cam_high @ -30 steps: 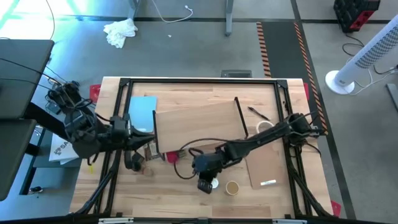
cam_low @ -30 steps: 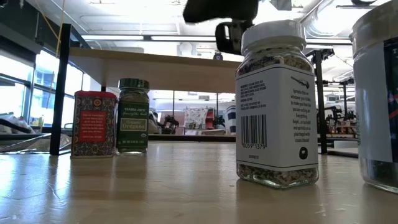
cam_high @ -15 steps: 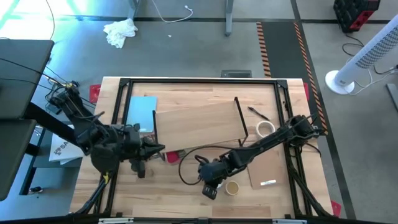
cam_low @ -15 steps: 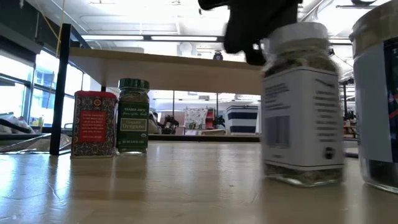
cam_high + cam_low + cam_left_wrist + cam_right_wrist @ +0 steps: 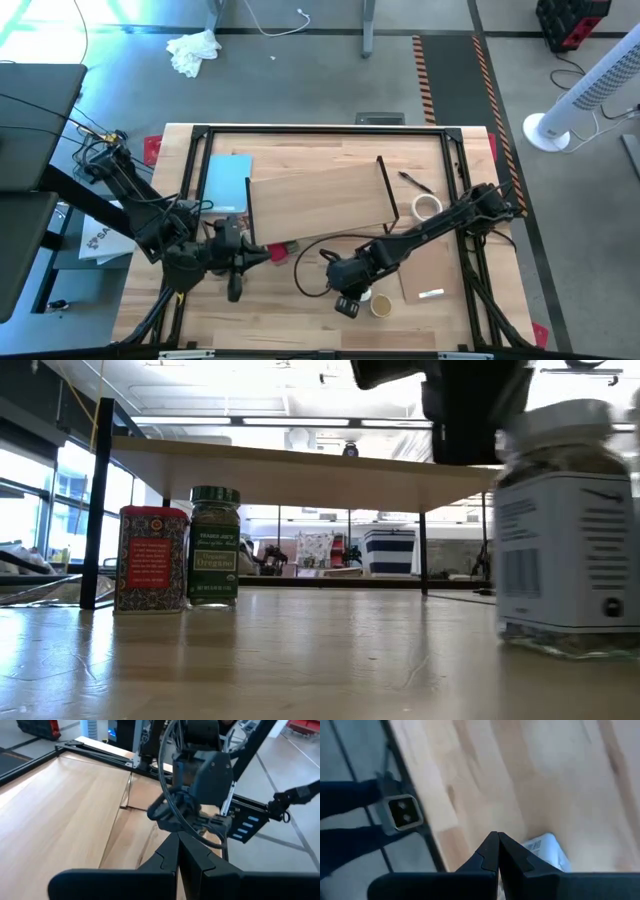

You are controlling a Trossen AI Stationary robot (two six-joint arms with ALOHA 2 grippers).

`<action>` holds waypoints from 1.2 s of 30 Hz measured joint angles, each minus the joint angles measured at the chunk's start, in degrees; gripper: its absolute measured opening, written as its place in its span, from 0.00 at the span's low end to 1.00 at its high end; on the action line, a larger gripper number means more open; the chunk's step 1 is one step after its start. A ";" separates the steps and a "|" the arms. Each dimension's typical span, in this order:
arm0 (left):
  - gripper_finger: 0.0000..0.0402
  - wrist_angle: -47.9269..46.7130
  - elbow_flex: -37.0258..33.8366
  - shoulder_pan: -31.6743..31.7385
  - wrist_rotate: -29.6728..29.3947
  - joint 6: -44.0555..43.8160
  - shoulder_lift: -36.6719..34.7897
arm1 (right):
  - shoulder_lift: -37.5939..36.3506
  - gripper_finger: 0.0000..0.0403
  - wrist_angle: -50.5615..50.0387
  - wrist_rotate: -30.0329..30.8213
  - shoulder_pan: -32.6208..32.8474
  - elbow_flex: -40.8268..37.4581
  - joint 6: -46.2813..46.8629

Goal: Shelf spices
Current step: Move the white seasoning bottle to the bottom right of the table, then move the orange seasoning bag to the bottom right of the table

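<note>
The right hand (image 5: 347,305), fingers pressed together and empty, sits low over the desk (image 5: 300,320) against a blurred white-capped jar (image 5: 568,545), cut off at the low view's edge. The left hand (image 5: 236,290), likewise pressed together, hovers near the front-left. A red tin (image 5: 152,558) and green-capped jar (image 5: 214,546) stand under the shelf (image 5: 300,468) (its top bare).

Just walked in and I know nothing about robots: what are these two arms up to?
They are sorting spice jars at a wooden shelf. The right gripper, shut and holding nothing, is nudging a white-capped jar along the table's front. The left gripper, also shut, hovers empty. A red tin and green-lidded jar stand under the shelf.
</note>
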 joint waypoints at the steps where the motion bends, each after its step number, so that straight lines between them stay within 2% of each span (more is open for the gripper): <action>1: 0.00 -0.04 0.00 0.00 0.11 0.49 -0.04 | -0.24 0.00 -1.51 0.62 0.00 -0.16 -0.07; 7: 0.00 -0.03 0.00 0.00 0.22 2.78 -0.26 | -2.62 0.00 -8.33 1.25 0.00 -0.34 -0.83; 16: 0.00 0.11 0.00 0.38 -0.22 8.25 -2.10 | -7.23 0.00 -6.33 6.85 -1.86 -0.19 -1.45; 21: 0.02 -1.31 0.00 1.75 0.24 4.99 -5.40 | -8.85 0.00 -3.83 7.78 -3.50 -0.24 -2.84; 27: 0.17 -15.27 0.01 6.19 10.79 -5.79 -11.44 | -9.02 0.00 -0.88 8.02 -4.64 -0.20 -5.69; 36: 0.50 -42.25 0.00 14.23 31.08 -11.32 -14.29 | -8.99 0.00 -1.58 8.01 -4.72 -0.20 -9.13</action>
